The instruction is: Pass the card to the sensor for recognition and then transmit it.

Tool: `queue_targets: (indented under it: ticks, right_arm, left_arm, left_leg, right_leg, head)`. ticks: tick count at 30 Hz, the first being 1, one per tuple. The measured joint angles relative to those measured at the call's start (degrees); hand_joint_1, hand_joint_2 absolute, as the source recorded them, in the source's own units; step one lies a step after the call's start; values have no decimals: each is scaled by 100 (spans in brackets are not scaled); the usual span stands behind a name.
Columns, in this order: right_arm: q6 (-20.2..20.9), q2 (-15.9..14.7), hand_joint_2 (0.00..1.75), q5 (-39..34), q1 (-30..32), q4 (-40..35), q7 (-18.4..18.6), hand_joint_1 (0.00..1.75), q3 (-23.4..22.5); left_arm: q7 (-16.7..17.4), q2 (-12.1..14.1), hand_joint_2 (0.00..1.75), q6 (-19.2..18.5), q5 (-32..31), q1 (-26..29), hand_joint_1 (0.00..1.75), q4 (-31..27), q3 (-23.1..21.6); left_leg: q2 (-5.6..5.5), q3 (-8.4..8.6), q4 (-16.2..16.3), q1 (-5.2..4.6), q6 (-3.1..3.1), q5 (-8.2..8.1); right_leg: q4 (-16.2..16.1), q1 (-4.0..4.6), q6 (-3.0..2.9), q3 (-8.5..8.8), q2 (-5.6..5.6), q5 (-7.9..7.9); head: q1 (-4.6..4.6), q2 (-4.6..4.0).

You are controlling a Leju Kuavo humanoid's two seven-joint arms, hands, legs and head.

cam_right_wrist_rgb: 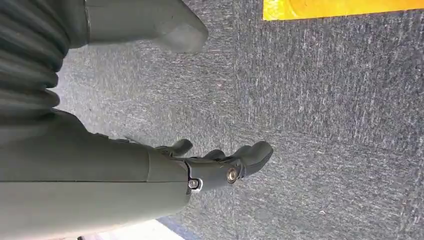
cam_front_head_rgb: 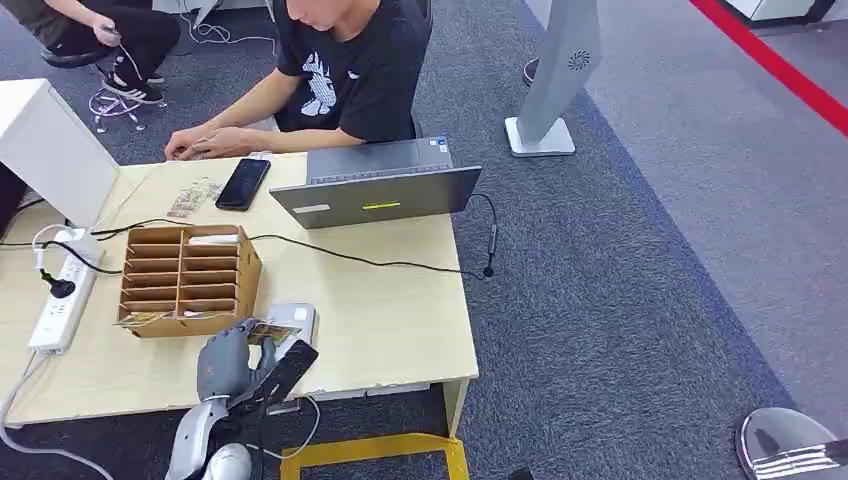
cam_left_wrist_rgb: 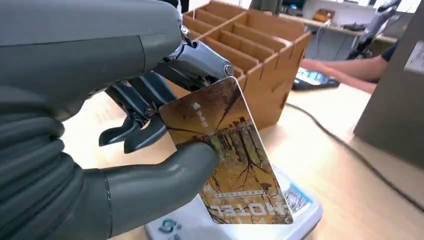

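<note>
My left hand (cam_front_head_rgb: pixel 228 357) pinches a brown hotel card (cam_left_wrist_rgb: pixel 227 155) with a tree picture between its thumb and a finger. The card (cam_front_head_rgb: pixel 272 333) hangs just over the white sensor box (cam_front_head_rgb: pixel 293 322) at the table's front edge; its lower edge is close above the sensor (cam_left_wrist_rgb: pixel 300 212). In the right wrist view my right hand (cam_right_wrist_rgb: pixel 200 165) hangs over grey carpet with its fingers spread and nothing in them.
A wooden slotted card rack (cam_front_head_rgb: pixel 188 277) stands just behind the sensor. A laptop (cam_front_head_rgb: pixel 375 185), a phone (cam_front_head_rgb: pixel 243 183), a power strip (cam_front_head_rgb: pixel 62 290) and cables lie on the wooden table (cam_front_head_rgb: pixel 400 320). A person (cam_front_head_rgb: pixel 340 70) sits at the far side, hands on the table.
</note>
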Motion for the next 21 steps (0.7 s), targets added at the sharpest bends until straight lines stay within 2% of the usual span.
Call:
queue_targets:
  ticks: [12, 17, 21]
  right_arm:
    - [4, 0, 175, -5, -3, 0, -55, 0, -55]
    - [4, 0, 175, -4, -1, 0, -55, 0, -70]
    - [4, 0, 175, -20, 9, 0, -90, 0, -116]
  left_arm:
    - [26, -92, 175, -31, -122, -46, 175, 335, -111]
    - [37, -75, 175, 9, -125, -48, 175, 320, -118]
    - [-18, -13, 175, 33, 0, 24, 175, 65, -118]
  left_leg:
    - [-1, 8, -1, 0, 0, 0]
    - [-1, 11, -1, 0, 2, 2]
    - [-1, 11, 0, 1, 1, 2]
  right_leg:
    - [0, 0, 0, 11, -3, 0]
    - [0, 0, 1, 15, -3, 1]
    - [1, 1, 0, 13, -2, 2]
  head:
    - [0, 0]
    - [0, 0]
    - [-2, 0]
